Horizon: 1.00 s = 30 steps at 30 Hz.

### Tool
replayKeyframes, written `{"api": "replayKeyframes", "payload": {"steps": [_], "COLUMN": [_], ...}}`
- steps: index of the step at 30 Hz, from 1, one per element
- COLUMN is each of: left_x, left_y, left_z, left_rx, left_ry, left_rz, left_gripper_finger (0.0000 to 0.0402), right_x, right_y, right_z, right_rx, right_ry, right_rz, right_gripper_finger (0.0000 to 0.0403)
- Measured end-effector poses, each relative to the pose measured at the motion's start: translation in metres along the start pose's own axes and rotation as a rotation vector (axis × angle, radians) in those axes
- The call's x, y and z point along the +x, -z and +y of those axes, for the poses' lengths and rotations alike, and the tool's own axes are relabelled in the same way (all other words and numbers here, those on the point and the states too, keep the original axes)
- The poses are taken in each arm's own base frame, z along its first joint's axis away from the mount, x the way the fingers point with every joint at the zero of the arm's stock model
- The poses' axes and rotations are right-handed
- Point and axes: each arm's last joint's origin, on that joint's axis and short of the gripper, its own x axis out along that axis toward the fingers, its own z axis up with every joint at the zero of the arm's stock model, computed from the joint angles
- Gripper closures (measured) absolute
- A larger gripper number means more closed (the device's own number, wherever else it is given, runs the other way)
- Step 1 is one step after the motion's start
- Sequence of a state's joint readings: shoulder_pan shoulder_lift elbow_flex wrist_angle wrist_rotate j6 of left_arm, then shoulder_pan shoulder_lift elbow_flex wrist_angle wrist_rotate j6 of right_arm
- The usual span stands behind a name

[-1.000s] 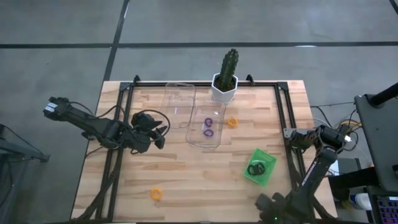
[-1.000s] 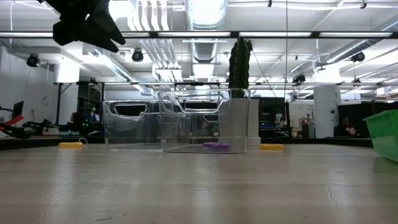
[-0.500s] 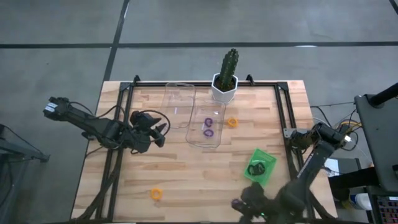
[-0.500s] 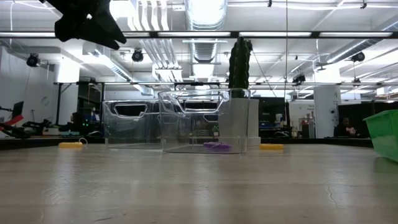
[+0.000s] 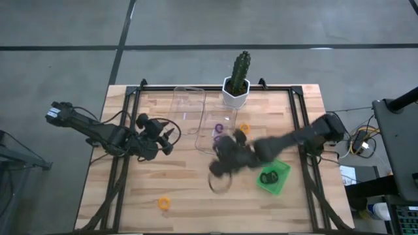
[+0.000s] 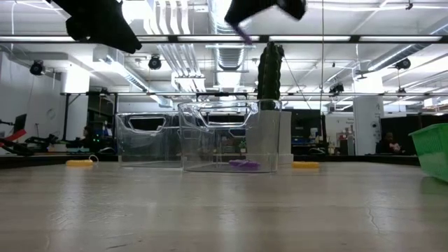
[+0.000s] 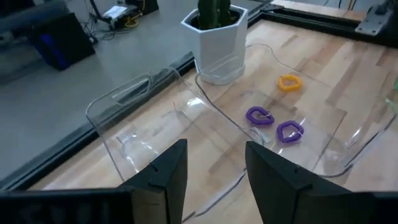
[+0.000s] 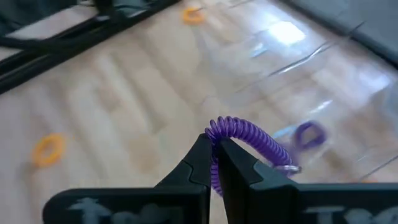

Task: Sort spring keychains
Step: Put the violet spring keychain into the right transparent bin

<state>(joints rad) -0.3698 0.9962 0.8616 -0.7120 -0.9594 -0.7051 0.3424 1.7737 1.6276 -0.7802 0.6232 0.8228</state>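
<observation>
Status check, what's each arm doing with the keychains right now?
Right tool shut on purple keychain, high beside the clear tray. Left tool open, empty, near the other tray. Nothing in the way.

Purple keychains (image 7: 274,124) — in clear tray (image 7: 323,155)

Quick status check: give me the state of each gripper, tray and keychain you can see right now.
Right gripper: shut on purple keychain, raised.
Left gripper: open, empty.
Near clear tray: holds two purple keychains.
Far clear tray: empty.
Green tray: holds black keychains.
Orange keychains: loose on table.
</observation>
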Motion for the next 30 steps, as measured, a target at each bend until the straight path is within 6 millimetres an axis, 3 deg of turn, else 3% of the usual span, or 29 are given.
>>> {"api": "replayKeyframes", "payload": {"steps": [5,11,17,30], "left_x": [0.0,0.0,0.0,0.0], "left_y": [0.0,0.001,0.002,0.002], "left_z": [0.0,0.001,0.001,0.001], "left_rx": [0.046,0.09,0.102,0.101], "left_ry": [-0.001,-0.003,-0.006,-0.006], "left_rz": [0.001,0.006,0.013,0.013], "left_gripper_finger": [0.0248,0.0248,0.0248,0.0248], "right_x": [0.042,0.078,0.101,0.159], "right_y": [-0.036,-0.045,-0.041,0.0], "right_z": [-0.044,-0.08,-0.087,-0.082], "right_rx": [0.015,0.061,0.047,-0.004], "right_ry": [0.026,0.104,0.087,0.104], "right_rz": [0.09,0.162,0.24,0.43], "right_gripper_finger": [0.0392,0.0391,0.039,0.039]}}
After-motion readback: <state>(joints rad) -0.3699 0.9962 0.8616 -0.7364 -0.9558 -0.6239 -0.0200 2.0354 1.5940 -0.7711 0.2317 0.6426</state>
